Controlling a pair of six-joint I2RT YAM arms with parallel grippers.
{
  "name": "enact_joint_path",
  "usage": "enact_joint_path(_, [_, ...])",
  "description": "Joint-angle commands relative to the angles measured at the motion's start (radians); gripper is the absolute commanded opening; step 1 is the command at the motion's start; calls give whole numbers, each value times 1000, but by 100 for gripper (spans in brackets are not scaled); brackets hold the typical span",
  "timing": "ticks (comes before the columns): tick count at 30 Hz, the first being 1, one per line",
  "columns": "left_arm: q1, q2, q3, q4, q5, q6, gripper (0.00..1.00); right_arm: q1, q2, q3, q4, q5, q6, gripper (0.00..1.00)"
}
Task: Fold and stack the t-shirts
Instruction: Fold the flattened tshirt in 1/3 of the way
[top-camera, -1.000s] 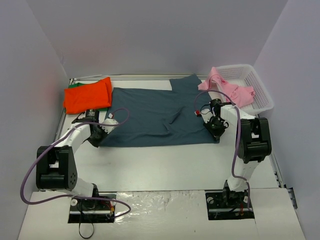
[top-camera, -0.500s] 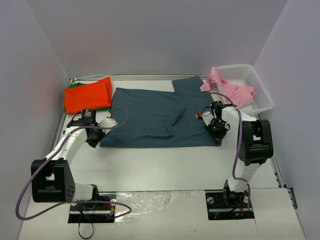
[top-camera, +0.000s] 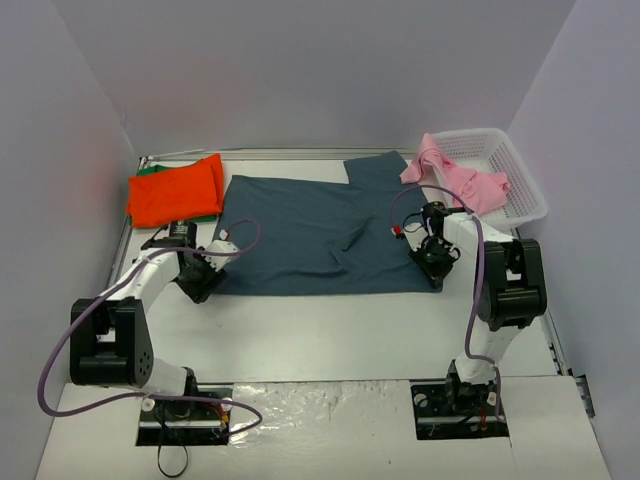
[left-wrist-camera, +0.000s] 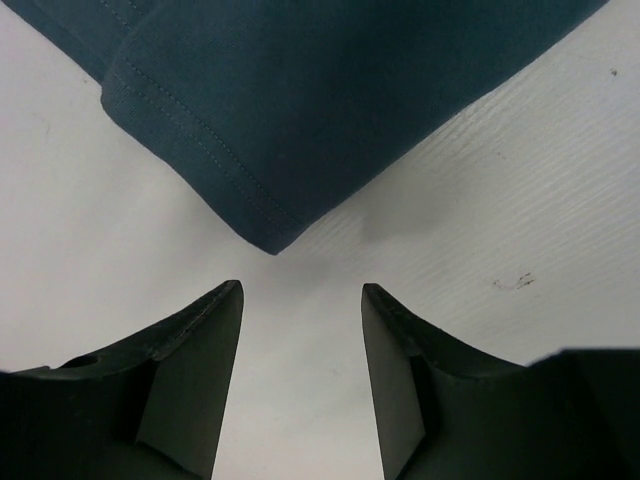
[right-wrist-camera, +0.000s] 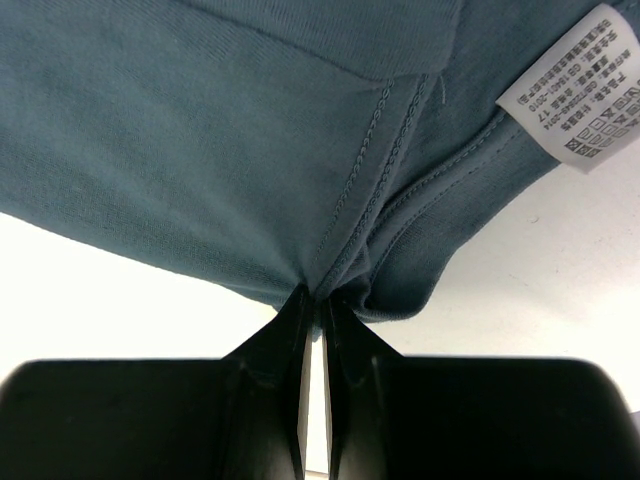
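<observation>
The dark slate-blue t-shirt (top-camera: 310, 235) lies spread flat in the middle of the table. My left gripper (top-camera: 203, 280) stands open just off its near-left corner; in the left wrist view that corner (left-wrist-camera: 270, 235) lies on the table a little ahead of the empty jaws (left-wrist-camera: 302, 292). My right gripper (top-camera: 437, 263) is shut on the shirt's near-right hem, which bunches at the fingertips (right-wrist-camera: 320, 300) in the right wrist view. The orange-red t-shirt (top-camera: 175, 190) lies folded at the back left on top of a green one (top-camera: 148, 170). The light pink t-shirt (top-camera: 455, 178) hangs over the basket's rim.
A white lattice basket (top-camera: 515, 175) stands at the back right against the wall. A white care label (right-wrist-camera: 580, 95) sticks out of the blue shirt near my right gripper. Side walls close in the table on the left and right.
My left gripper has opened and let go of the blue shirt's near-left corner, which now lies on the table. The shirt lies in about the same place as before. The right gripper stays shut on its hem.
</observation>
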Motion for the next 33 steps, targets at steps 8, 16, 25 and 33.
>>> enact_joint_path(8, [7,89,55,27,22,26,48,-6,4,11,-69,-19,13,0])
enact_joint_path(16, [7,137,84,64,24,0,47,-7,0,10,-80,-14,16,0])
enact_joint_path(25, [7,163,107,40,57,4,15,-6,-5,5,-79,-18,16,0])
enact_joint_path(33, [7,155,84,12,60,33,2,-6,-11,2,-86,-8,15,0])
